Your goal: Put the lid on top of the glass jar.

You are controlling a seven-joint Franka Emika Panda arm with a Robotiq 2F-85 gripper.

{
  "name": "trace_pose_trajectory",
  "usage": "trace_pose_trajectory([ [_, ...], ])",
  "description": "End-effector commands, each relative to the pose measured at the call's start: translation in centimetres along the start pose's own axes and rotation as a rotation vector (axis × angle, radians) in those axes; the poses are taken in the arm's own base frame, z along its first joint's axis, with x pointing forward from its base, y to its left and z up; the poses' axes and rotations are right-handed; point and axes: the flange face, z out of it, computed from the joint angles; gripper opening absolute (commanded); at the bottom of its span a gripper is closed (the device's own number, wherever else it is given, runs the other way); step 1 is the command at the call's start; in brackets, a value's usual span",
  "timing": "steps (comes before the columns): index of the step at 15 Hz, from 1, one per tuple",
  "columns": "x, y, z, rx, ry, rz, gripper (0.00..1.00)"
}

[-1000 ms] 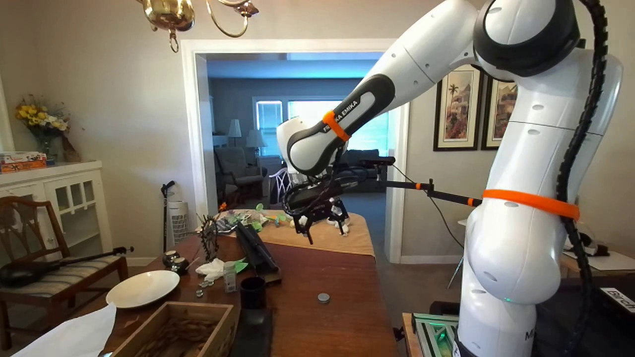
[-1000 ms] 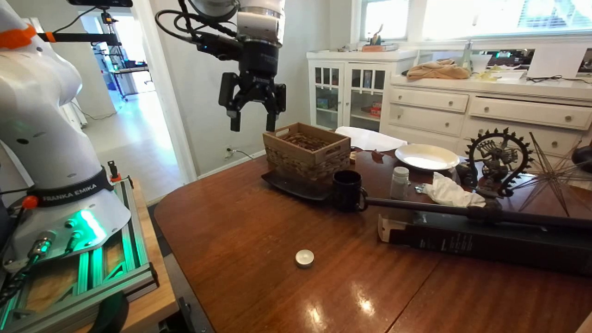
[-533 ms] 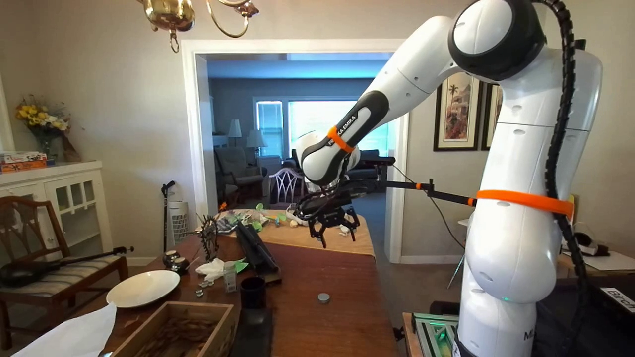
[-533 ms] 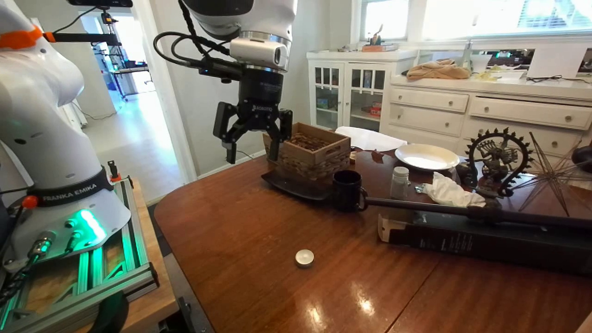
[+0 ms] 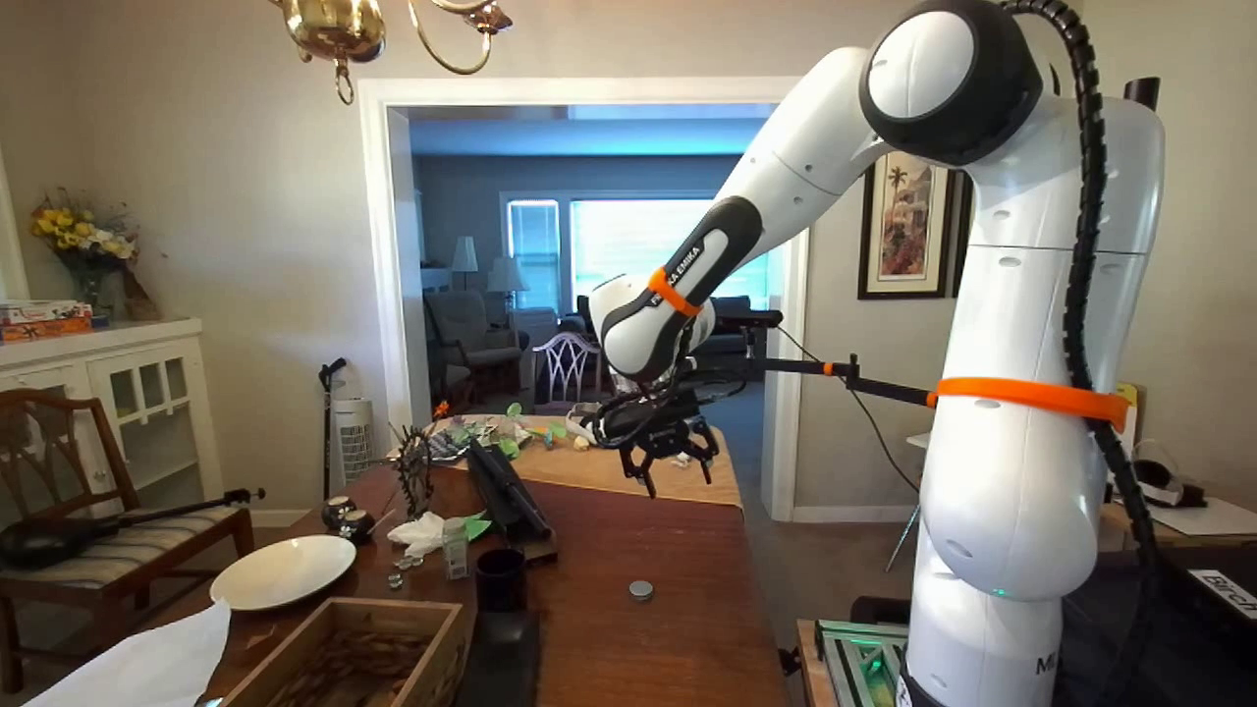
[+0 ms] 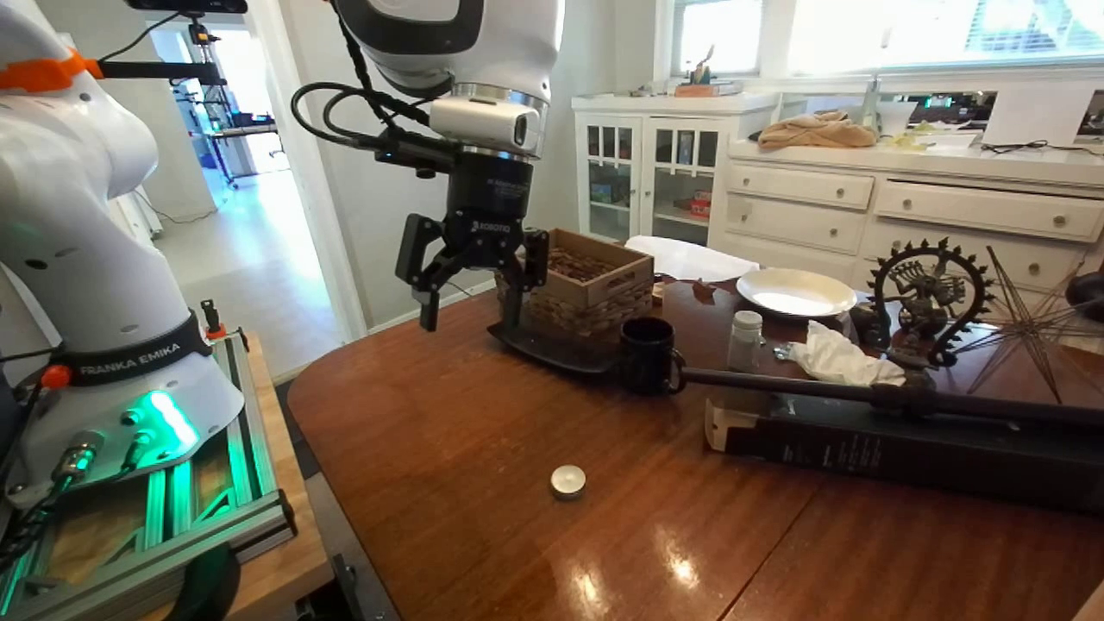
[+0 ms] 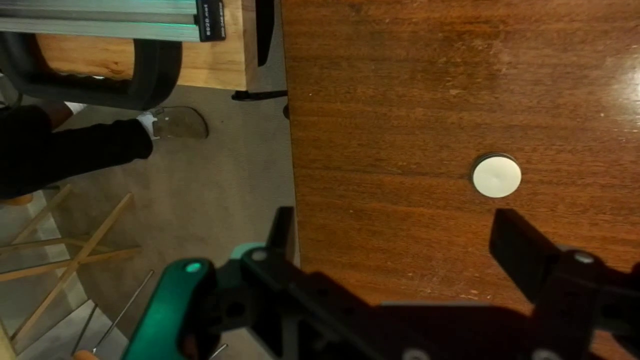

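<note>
Gripper [image 6: 470,316]: raised above the wooden table [image 6: 448,448], fingers [image 6: 429,312] pointing down and spread wide apart | Lid [image 7: 496,176]: lying flat on the table, clear of the gripper, well apart from the glass jar [image 6: 745,345] in both exterior views | glass jar: standing upright between the black mug [image 6: 647,355] and the crumpled white wad [image 6: 845,355]

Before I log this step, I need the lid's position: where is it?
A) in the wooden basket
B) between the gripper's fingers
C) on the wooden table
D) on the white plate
C: the lid lies flat on the table in both exterior views, apart from the open gripper.
</note>
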Motion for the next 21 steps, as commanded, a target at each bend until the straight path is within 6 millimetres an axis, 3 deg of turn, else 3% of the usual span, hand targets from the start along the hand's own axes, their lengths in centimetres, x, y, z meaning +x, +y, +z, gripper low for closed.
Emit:
trace_pose_trajectory([
  [1,-0.1,-0.7,0.8,0.024,-0.027,-0.033,1.0],
  [7,2.0,-1.0,3.0,0.2,-0.098,-0.215,1.0],
  [13,3.4,0.0,5.5,0.269,-0.126,-0.487,1.0],
  [18,3.6,0.2,5.3,0.245,-0.12,-0.498,1.0],
  [21,2.8,0.1,4.8,0.248,-0.03,-0.578,1.0],
])
